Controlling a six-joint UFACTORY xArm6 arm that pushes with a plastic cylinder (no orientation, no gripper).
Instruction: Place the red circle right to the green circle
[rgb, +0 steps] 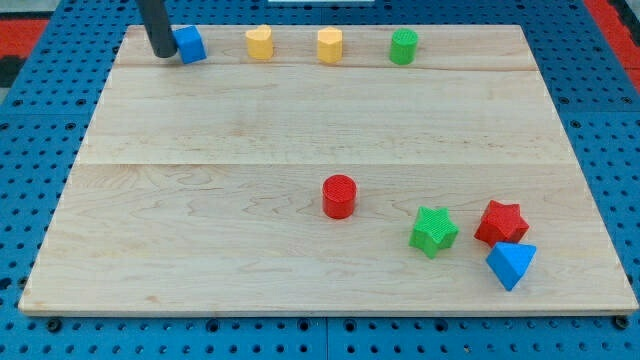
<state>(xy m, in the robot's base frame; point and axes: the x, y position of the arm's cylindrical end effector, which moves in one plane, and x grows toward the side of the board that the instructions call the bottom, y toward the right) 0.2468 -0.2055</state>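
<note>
The red circle stands on the wooden board a little below its middle. The green circle stands near the view's top edge, right of centre, far above and slightly right of the red circle. My tip is at the view's top left, touching or almost touching the left side of a blue block. It is far from both circles.
Two yellow blocks stand in the top row between the blue block and the green circle. A green star, a red star and a blue triangle cluster at the bottom right. The board lies on a blue pegboard.
</note>
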